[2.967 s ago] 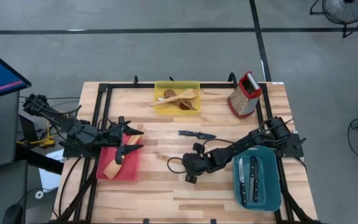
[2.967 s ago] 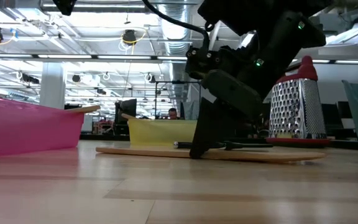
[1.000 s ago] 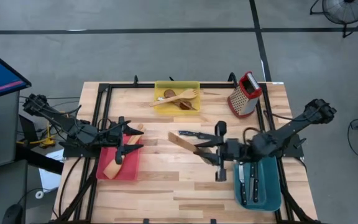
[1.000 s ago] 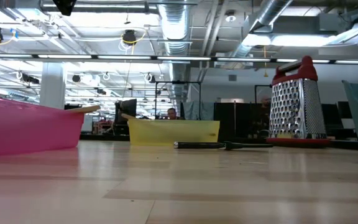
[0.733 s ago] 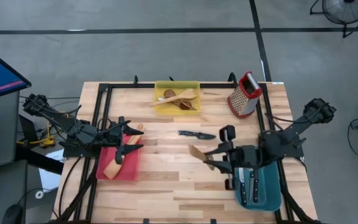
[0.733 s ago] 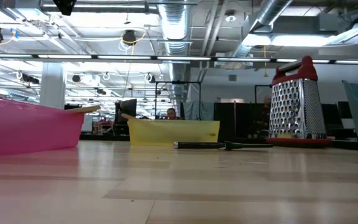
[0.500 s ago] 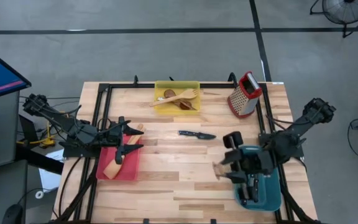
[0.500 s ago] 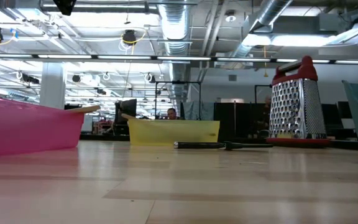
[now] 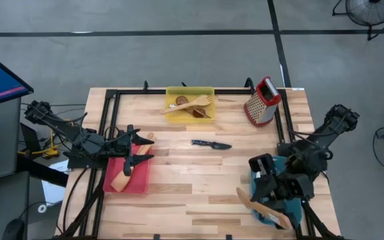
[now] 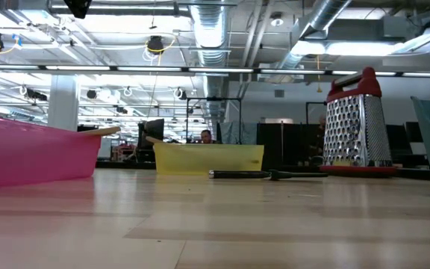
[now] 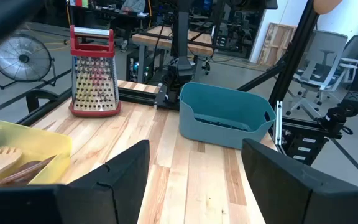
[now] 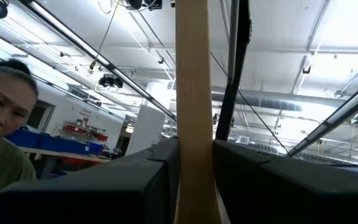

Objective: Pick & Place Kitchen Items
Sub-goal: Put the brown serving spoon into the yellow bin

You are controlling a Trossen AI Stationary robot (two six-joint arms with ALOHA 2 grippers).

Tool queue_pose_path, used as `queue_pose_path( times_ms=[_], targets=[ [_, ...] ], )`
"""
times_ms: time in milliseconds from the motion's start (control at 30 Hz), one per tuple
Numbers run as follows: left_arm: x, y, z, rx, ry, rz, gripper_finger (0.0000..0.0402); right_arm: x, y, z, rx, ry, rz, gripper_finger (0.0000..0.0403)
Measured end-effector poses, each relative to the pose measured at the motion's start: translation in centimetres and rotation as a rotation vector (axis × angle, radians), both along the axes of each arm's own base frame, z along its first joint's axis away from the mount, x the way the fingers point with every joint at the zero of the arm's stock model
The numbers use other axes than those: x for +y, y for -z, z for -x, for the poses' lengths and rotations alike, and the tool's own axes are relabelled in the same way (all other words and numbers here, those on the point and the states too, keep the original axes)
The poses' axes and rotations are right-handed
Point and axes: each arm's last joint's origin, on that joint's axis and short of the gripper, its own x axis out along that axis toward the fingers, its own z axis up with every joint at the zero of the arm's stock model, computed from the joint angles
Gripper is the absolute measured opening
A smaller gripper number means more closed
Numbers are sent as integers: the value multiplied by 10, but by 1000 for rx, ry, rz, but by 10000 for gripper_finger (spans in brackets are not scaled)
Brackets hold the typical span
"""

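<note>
Spatula (image 9: 264,208), pale wood, sits clamped in the right gripper (image 9: 272,200) at the frame's lower right, over the teal bin (image 9: 297,217) holding knives. Tilted and overhanging, it could slip or miss. Left gripper (image 9: 139,148) waits agape over the red bin (image 9: 142,181).

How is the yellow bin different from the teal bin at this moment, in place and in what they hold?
The yellow bin stands at the far middle edge of the table; the teal bin stands at the near right corner.
The yellow bin holds wooden utensils; what the teal bin holds is hidden here.
Nothing is above the yellow bin; the right gripper, shut on a pale wooden spatula, is over the teal bin.
Both are open rectangular bins.
</note>
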Motion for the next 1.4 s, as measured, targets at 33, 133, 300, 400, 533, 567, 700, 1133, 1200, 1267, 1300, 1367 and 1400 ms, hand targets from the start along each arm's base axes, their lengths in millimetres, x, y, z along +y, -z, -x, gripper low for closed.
queue_pose_path(
  times_ms=[33, 133, 300, 400, 533, 567, 700, 1133, 1200, 1267, 1300, 1367, 1400],
  targets=[
    [0, 0, 0, 0, 0, 0, 237, 0, 0, 0, 2, 0, 1, 82],
    [0, 0, 0, -1, 0, 1, 237, 1, 2, -1, 14, 0, 13, 82],
    [0, 0, 0, -3, 0, 2, 237, 3, 9, -5, 96, 26, 60, 82],
    [0, 0, 0, -3, 0, 2, 237, 3, 15, -9, 154, 94, 62, 82],
    [0, 0, 0, -4, 0, 2, 237, 2, 25, -15, 280, 260, 84, 82],
    [0, 0, 0, -4, 0, 2, 237, 1, 28, -16, 316, 305, 85, 82],
    [0, -1, 0, -7, 0, 4, 237, -6, 39, -23, 446, 430, 58, 82],
    [0, -1, 0, -8, 0, 5, 237, -24, 76, -53, 648, 797, 64, 82],
    [0, -1, 0, -8, 0, 5, 237, -24, 86, -59, 665, 867, 100, 82],
    [0, -1, 0, -8, 0, 5, 237, -25, 96, -67, 681, 968, 134, 82],
    [0, -1, 0, -8, 0, 5, 237, -25, 100, -70, 689, 1027, 151, 82],
    [0, -1, 0, -8, 0, 5, 237, -26, 109, -75, 701, 1138, 174, 82],
    [0, -1, 0, -8, 0, 5, 237, -27, 112, -77, 704, 1183, 176, 82]
  ],
)
